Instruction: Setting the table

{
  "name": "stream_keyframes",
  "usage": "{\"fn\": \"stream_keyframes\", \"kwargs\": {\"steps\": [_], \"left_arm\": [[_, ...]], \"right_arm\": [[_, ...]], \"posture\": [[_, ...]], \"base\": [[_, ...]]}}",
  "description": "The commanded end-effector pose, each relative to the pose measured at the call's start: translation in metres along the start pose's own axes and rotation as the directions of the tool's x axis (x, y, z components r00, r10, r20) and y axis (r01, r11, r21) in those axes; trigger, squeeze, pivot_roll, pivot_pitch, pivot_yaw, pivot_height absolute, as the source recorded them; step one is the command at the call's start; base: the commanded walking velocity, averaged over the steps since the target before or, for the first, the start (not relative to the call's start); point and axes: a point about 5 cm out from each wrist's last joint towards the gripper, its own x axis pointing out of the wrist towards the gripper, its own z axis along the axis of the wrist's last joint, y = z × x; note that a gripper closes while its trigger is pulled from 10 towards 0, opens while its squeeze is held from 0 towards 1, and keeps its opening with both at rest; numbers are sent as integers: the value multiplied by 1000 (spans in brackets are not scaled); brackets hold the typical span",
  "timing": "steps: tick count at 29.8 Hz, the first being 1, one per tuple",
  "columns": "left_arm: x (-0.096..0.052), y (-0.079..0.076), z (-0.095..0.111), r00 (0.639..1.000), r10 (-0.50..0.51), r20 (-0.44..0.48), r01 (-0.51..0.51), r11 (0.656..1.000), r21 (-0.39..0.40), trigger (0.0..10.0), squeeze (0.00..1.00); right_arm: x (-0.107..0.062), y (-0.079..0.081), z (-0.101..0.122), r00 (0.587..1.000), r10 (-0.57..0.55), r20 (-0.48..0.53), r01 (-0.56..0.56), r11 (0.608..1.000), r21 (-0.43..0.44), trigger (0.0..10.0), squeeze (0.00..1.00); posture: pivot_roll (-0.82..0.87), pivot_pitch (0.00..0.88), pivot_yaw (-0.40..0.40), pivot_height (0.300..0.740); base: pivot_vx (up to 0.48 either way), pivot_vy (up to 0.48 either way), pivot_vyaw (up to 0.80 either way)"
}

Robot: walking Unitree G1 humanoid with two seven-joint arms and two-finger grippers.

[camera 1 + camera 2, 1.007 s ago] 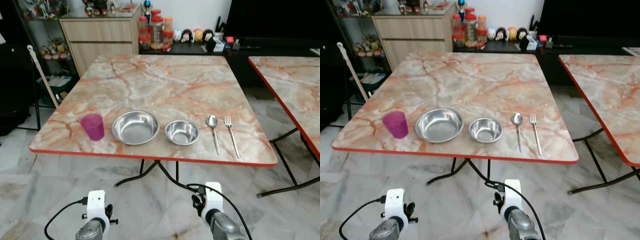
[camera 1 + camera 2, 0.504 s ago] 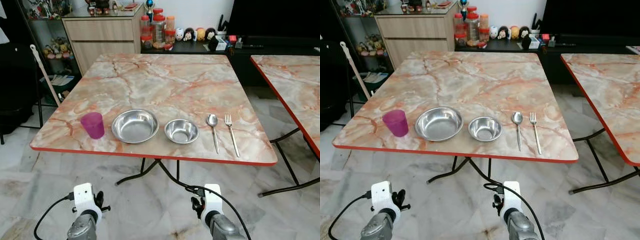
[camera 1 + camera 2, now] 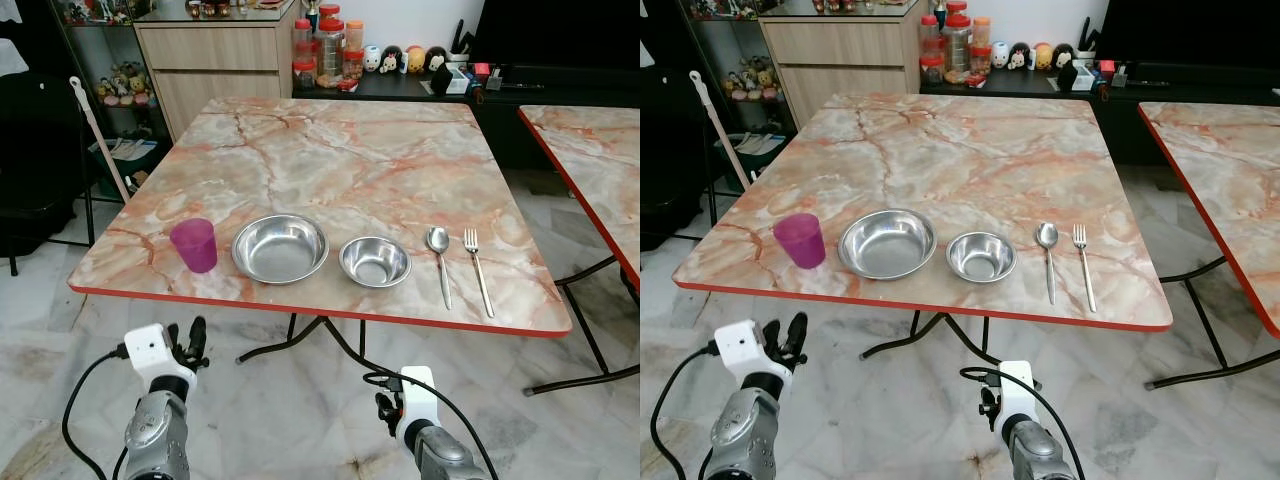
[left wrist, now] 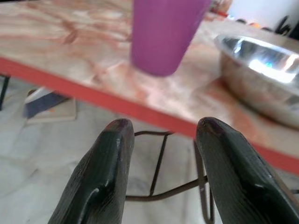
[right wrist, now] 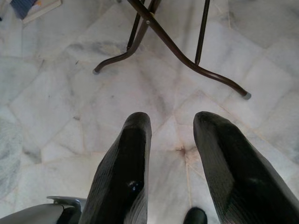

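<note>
Cup [image 3: 194, 245], big bowl [image 3: 280, 248], small bowl [image 3: 375, 261], spoon [image 3: 440, 263], fork [image 3: 478, 269] lined along worktop [image 3: 340, 150] near edge. My left end effector [image 4: 161, 128] spread wide, empty, aimed at cup from below edge. Right end effector [image 5: 173, 123] open, empty, pointing floorward.

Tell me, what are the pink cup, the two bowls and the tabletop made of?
The translucent magenta cup looks plastic. The larger shiny bowl and smaller shiny bowl seem polished steel, mirroring light. The orange-veined tabletop looks like marble, perhaps a printed laminate, given its red edge.
</note>
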Motion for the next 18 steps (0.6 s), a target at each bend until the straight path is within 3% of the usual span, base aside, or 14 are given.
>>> {"fn": "stream_keyframes", "kwargs": {"steps": [1, 3, 5, 12, 17, 18], "left_arm": [[9, -10, 9, 1000, -21, 22, 23, 994, -102, 10000, 0], [10, -11, 10, 1000, -21, 23, 24, 992, -122, 10000, 0], [16, -18, 17, 999, -31, 44, 40, 974, -221, 10000, 0], [21, -27, 32, 994, -37, 103, 67, 952, -300, 10000, 0], [24, -38, 41, 992, -79, 98, 112, 911, -396, 10000, 0], [26, -41, 45, 991, -89, 95, 122, 888, -444, 10000, 0]], "right_arm": [[0, -2, 0, 1000, -8, -6, 8, 1000, 4, 10000, 0], [0, -2, -1, 1000, -9, -6, 9, 1000, 4, 10000, 0], [-1, -3, -1, 1000, -11, -6, 12, 1000, 5, 10000, 0], [-1, -4, -1, 1000, -18, -5, 18, 1000, 16, 10000, 0], [-1, -4, -2, 1000, -18, -7, 18, 1000, 18, 10000, 0], [-1, -4, -2, 1000, -18, -6, 18, 1000, 19, 10000, 0]], "posture": [[152, 0, 16, 740], [152, 0, 16, 740], [151, 0, 16, 740], [145, 0, 19, 740], [147, 0, 17, 740], [146, 0, 18, 740]], "base": [[0, 0, 0], [0, 0, 0], [0, 0, 0], [0, 0, 0], [0, 0, 0], [0, 0, 0]]}}
